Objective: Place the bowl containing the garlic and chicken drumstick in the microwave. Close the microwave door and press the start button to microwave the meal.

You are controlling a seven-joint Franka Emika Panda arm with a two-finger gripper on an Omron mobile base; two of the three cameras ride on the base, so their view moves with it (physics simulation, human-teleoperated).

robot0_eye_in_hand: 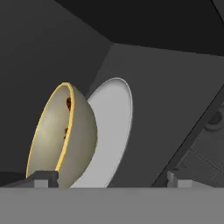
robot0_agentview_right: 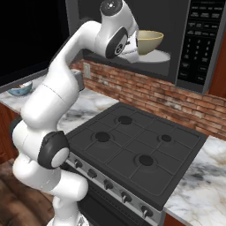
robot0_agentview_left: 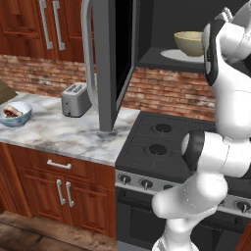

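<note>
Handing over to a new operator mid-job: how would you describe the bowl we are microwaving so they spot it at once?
Find the open microwave above the stove. On its white turntable plate stands the bowl: large, round, tan-beige, yellowish rim. The smaller pale blue-white bowl sits on the counter instead.

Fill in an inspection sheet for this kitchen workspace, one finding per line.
Surface: marble counter beside a black stove.
Job's things: bowl on the white turntable plate inside the microwave; microwave door open.
Clutter: toaster; small blue-white bowl with food.
Grippers: gripper open, empty, at the bowl.
Cables: nothing seen.
Surroundings: brick backsplash, wooden cabinets.
</note>
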